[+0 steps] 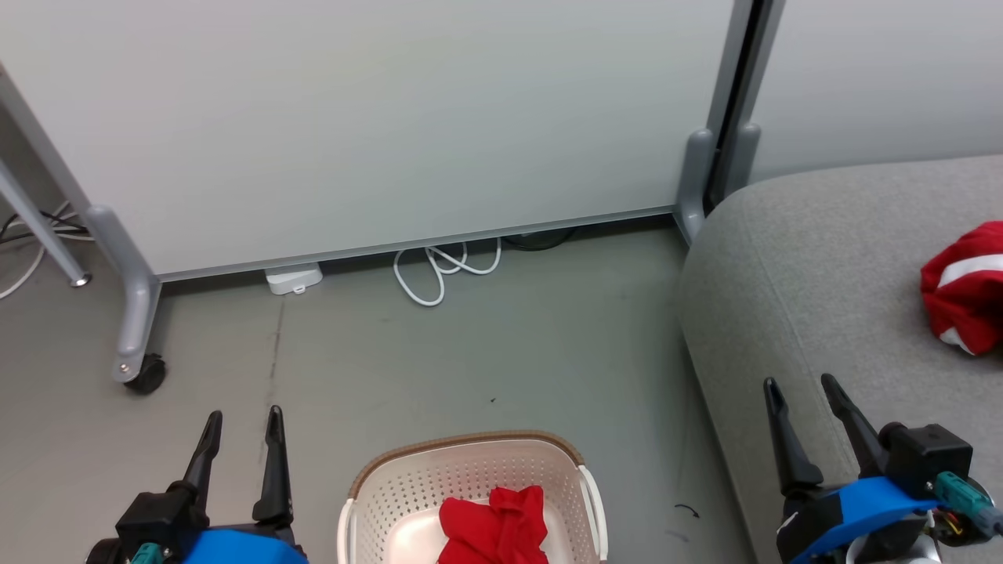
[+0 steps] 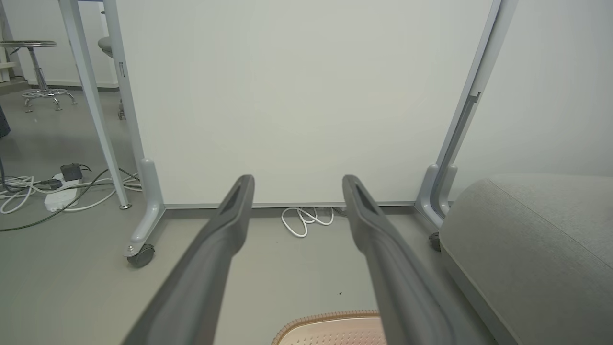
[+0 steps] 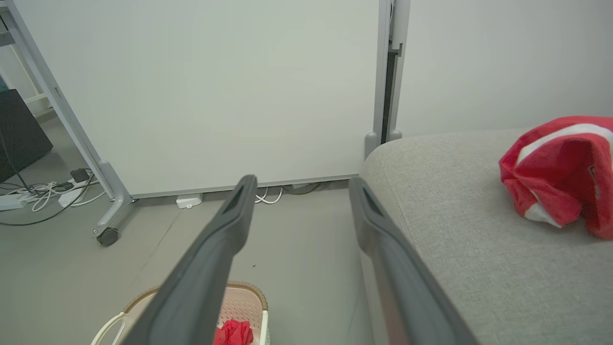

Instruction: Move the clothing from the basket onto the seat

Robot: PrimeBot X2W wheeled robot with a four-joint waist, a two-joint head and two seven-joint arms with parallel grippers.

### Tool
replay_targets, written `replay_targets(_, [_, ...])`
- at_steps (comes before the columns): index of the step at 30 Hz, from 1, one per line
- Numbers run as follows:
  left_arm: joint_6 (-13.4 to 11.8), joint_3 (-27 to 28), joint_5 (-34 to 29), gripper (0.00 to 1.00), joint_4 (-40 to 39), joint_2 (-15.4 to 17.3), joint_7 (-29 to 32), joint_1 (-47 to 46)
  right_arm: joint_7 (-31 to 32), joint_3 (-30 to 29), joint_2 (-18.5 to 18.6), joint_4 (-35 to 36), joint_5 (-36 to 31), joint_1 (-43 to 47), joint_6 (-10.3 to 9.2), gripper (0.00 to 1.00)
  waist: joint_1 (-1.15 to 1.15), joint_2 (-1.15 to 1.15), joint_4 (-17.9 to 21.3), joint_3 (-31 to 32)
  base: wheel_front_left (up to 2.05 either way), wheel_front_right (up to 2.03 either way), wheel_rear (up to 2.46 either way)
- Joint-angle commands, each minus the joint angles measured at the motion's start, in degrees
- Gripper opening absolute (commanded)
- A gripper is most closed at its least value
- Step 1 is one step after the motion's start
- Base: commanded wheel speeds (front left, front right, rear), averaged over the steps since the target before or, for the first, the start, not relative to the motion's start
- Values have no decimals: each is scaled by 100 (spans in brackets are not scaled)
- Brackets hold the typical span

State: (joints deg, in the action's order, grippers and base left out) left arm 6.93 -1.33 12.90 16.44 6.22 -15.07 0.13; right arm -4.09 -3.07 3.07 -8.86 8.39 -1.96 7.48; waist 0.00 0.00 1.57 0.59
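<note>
Sitting crumpled in cream basket [image 1: 470, 440]: plain red garment [image 1: 494, 525]; striped red-white garment [image 1: 968, 286] bunched on grey seat [image 1: 783, 258], right; left gripper [image 1: 244, 413], right gripper [image 1: 799, 381] both spread, empty.

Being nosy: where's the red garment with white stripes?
The striped garment lies on the seat, at the head view's right edge, beyond the right end effector.

Cream perforated basket [image 1: 439, 479] — crumpled red garment [image 1: 495, 526] inside, second garment [image 1: 965, 286] (red, white-striped) bunched on grey seat [image 1: 807, 258]
</note>
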Motion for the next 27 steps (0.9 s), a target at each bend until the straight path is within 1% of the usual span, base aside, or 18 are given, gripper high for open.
replay_targets(1, [-34, 60, -47, 100, 21, -12, -15, 85, 24, 5, -15, 63, 25, 140, 3, 100, 0, 0, -112, 43, 0, 0, 0])
replay_targets(6, [-57, 178, -77, 100, 14, -33, -15, 191, 45, 1, -20, 143, 73, 226, 3, 100, 0, 0, -230, 55, 0, 0, 0])
replay_targets(13, [-64, 203, -139, 100, 27, -79, -15, 247, 61, 175, -21, 165, 200, 158, 3, 100, 0, 0, -356, -4, 0, 0, 0])
replay_targets(27, [-93, 130, -219, 100, -15, -171, -15, 244, -11, 286, -22, 11, 291, 39, 3, 100, 0, 0, -358, -56, 0, 0, 0])
